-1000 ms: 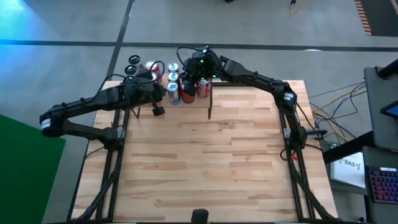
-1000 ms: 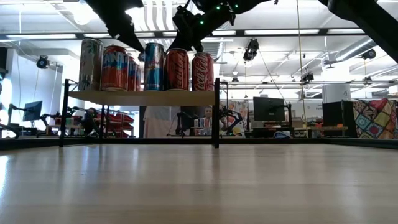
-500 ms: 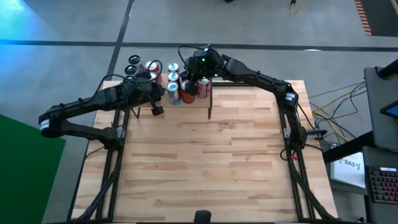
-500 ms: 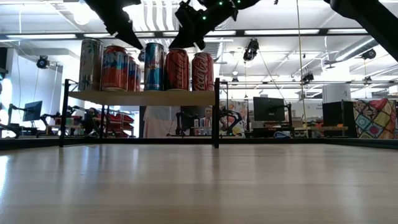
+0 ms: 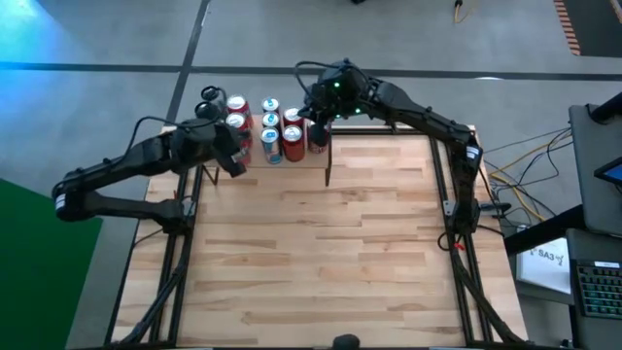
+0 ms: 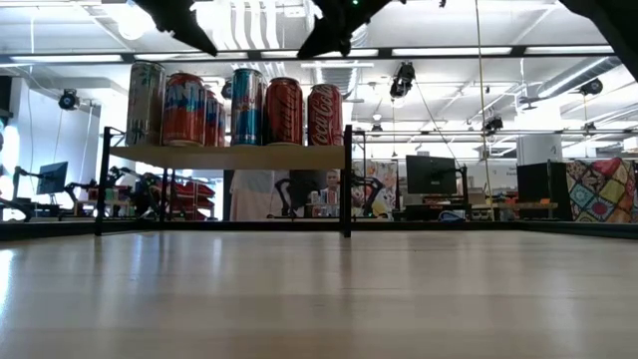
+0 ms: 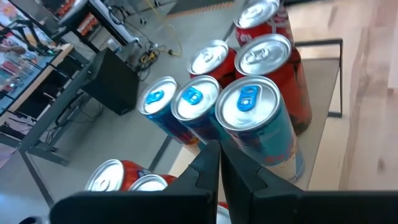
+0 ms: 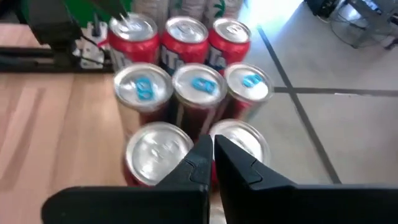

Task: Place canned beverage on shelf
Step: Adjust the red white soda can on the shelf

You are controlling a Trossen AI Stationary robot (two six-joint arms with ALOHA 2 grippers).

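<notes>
Several cans (image 5: pixel 267 126) stand upright in close rows on the shelf (image 6: pixel 229 157), a small light wood board on thin black uprights at the table's far left. Most are red (image 6: pixel 284 112), and some have blue tabs (image 7: pixel 255 118). My left gripper (image 5: pixel 235 161) hovers shut just left of the cans and above them; its fingers (image 7: pixel 214 165) are closed with nothing between. My right gripper (image 5: pixel 318 117) hovers shut above the cans' right side, its fingers (image 8: pixel 208 155) also closed on nothing. In the low view both grippers (image 6: pixel 189 18) (image 6: pixel 334 25) are clear above the can tops.
The wooden tabletop (image 5: pixel 330 253) stretches bare from the shelf toward the near edge. The shelf's black uprights (image 6: pixel 347 179) stand at its corners. Beyond the far edge is grey floor (image 5: pixel 408 39); a desk with gear (image 5: pixel 593 253) stands to the right.
Both grippers have risen away from the can tops, still shut. The left one has drawn back toward the table's left edge, and the right one toward the right and far side. The cans stand as before.
</notes>
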